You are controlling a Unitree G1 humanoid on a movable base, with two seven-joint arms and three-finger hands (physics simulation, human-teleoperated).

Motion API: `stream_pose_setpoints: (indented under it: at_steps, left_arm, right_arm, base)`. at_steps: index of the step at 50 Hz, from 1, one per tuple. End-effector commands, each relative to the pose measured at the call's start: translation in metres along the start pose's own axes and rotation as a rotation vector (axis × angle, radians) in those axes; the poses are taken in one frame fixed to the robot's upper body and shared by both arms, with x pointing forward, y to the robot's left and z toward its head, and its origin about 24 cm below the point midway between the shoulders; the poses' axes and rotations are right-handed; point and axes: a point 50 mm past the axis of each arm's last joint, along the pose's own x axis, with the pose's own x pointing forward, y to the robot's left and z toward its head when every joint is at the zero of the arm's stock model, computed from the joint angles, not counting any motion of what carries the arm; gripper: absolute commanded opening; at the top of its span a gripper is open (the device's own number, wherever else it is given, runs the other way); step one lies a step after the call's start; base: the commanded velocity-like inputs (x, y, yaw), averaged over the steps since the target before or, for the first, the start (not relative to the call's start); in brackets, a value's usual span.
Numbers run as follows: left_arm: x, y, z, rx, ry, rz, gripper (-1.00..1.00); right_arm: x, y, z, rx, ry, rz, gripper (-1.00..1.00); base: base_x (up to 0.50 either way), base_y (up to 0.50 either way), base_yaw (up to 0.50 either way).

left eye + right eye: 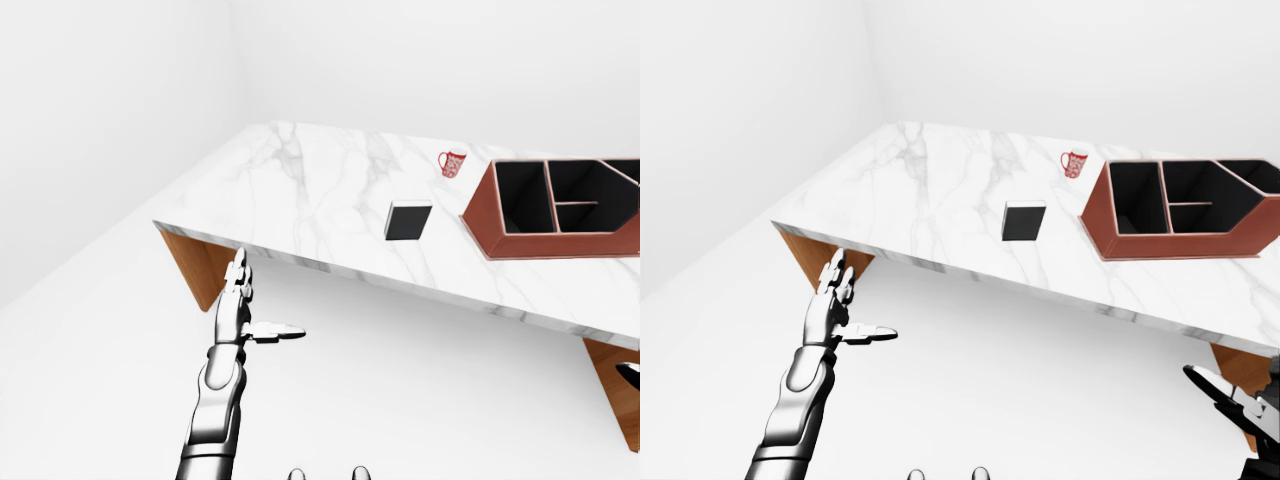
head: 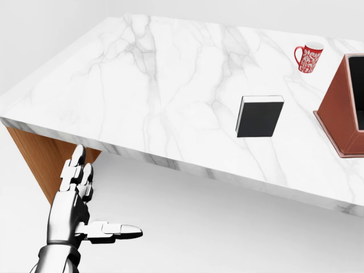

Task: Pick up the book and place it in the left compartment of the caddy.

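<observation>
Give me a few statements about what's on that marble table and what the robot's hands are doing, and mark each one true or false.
1. The black book lies flat on the marble table. True.
2. The book already sits in the caddy. False: it lies on the table, apart from the caddy, to its left in the right-eye view.
3. The red patterned mug stands above the book in the head view. True.
4. The left hand grips the book. False: it is open, below the table edge, touching nothing.
5. The caddy's compartments hold pens. False: those that show look empty.
</observation>
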Motion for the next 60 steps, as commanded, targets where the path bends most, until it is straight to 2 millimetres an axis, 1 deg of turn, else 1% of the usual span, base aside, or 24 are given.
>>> stream_pose_setpoints:
  at_steps: [1, 13, 16, 23, 25, 30, 33, 45, 50, 52, 56, 60]
  left_arm:
    - [-0.0001, -0.0003, -0.0032, -0.001, 0.014, -0.003, 1.0]
    - [0.0006, -0.0005, -0.0049, 0.001, 0.022, -0.001, 1.0]
    - [-0.0001, -0.0008, -0.0047, 0.003, 0.02, -0.004, 1.0]
    - [0.0018, -0.0005, -0.0076, 0.008, 0.034, -0.003, 1.0]
    - [0.0026, 0.0001, -0.0054, -0.01, 0.024, -0.001, 1.0]
    - [0.003, 0.0, -0.008, -0.002, 0.036, -0.001, 1.0]
    - [0.002, -0.0001, -0.0069, 0.001, 0.031, 0.0, 1.0]
    - [0.0009, -0.0013, -0.0056, 0.009, 0.025, -0.003, 1.0]
    - [0.0013, -0.0015, -0.0057, 0.011, 0.026, -0.003, 1.0]
    - [0.0016, -0.0006, -0.0048, 0.005, 0.022, 0.002, 1.0]
    - [0.0023, -0.0015, -0.0085, 0.012, 0.038, -0.001, 1.0]
    - [0.0013, -0.0008, -0.0078, 0.007, 0.035, -0.003, 1.0]
  right_arm:
    - [-0.0001, -0.0017, -0.0016, -0.006, 0.008, -0.005, 1.0]
    - [-0.0006, -0.0009, -0.0006, -0.008, 0.005, -0.006, 1.0]
    - [0.0023, -0.0007, 0.0, -0.004, -0.003, -0.02, 1.0]
    - [0.0029, -0.0007, -0.0026, 0.003, 0.008, -0.021, 1.0]
    - [0.0025, -0.0007, -0.0032, 0.0, 0.011, -0.021, 1.0]
    - [0.0021, -0.0005, -0.0008, -0.001, 0.003, -0.023, 1.0]
    - [0.0018, -0.0013, -0.0037, -0.004, 0.014, -0.021, 1.0]
    - [0.0018, -0.0007, -0.0036, -0.001, 0.014, -0.017, 1.0]
    - [0.0015, -0.0006, -0.0008, 0.0, 0.004, -0.018, 1.0]
    - [0.0016, -0.0002, -0.0032, 0.0, 0.012, -0.014, 1.0]
    - [0.0019, -0.0008, -0.0034, 0.004, 0.012, -0.016, 1.0]
    - [0.0007, -0.0012, -0.0027, 0.002, 0.011, -0.015, 1.0]
  base:
    - [0.0, 0.0, 0.16]
    - [0.0, 0.0, 0.0]
    - [0.0, 0.0, 0.0]
    - [0.0, 0.0, 0.0]
    - [0.0, 0.0, 0.0]
    - [0.08, -0.22, 0.0]
    - [0.08, -0.22, 0.0]
    - [0.08, -0.22, 0.0]
    - [0.08, -0.21, 0.0]
    - [0.07, -0.18, 0.0]
    - [0.06, -0.18, 0.0]
    - [0.07, -0.18, 0.0]
